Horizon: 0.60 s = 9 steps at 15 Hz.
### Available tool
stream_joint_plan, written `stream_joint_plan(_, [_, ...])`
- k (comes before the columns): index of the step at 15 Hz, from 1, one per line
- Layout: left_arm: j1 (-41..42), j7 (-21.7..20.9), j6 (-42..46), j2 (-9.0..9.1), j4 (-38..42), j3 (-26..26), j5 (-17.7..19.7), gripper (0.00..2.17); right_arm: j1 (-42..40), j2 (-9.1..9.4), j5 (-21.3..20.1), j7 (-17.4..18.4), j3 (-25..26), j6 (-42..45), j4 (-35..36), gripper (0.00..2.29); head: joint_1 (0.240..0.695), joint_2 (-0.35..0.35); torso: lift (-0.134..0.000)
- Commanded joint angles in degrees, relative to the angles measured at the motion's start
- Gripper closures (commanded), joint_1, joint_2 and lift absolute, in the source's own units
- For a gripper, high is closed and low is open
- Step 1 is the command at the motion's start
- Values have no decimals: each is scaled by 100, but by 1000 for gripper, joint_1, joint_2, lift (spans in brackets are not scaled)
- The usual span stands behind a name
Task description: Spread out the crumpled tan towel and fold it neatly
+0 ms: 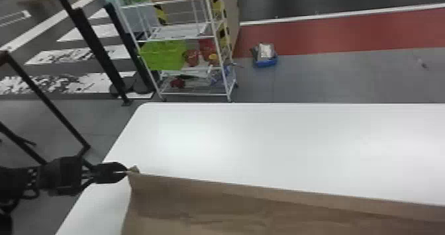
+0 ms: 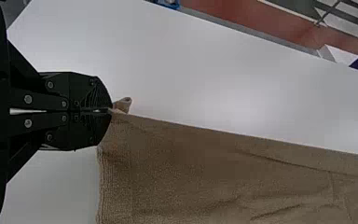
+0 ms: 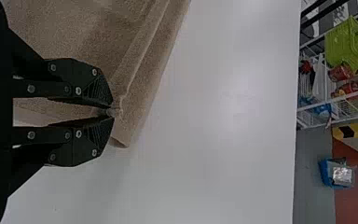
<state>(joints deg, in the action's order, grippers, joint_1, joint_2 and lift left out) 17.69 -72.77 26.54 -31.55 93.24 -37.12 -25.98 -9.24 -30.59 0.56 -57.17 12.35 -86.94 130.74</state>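
Note:
In the head view my left gripper (image 1: 125, 172) is over the white table's left part, shut on a corner of the tan towel (image 1: 205, 204). The towel's upper edge runs nearly straight from there to the right border, with shallow creases below it. The left wrist view shows the left gripper (image 2: 111, 111) pinching the towel (image 2: 191, 172), a small folded tip sticking out beyond the fingers. In the right wrist view my right gripper (image 3: 113, 112) is shut on the towel (image 3: 142, 98) near another corner, where the edge lies doubled in a narrow strip.
The white table (image 1: 251, 138) stretches beyond the towel to its far edge. Behind it stand a white wire shelf (image 1: 178, 35) with a green basket (image 1: 164, 55) and, on the floor, a blue bin (image 1: 265, 57). Black metal bars (image 1: 96, 49) stand at the left.

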Motion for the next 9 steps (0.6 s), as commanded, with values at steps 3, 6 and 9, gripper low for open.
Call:
stream_joint_plan(3, [139, 0, 180, 53, 10, -111, 14, 1403, -96, -44, 120, -154, 136, 14, 4, 957, 695, 270, -122])
stream_joint_plan(6, [244, 62, 267, 167, 18, -278, 119, 1403, -280, -61, 129, -365, 189, 49, 153, 957, 695, 282, -122])
stream_joint_plan(9, [481, 62, 408, 281, 229, -568, 163, 1403, -465, -123, 137, -603, 382, 67, 329, 957, 695, 307, -122])
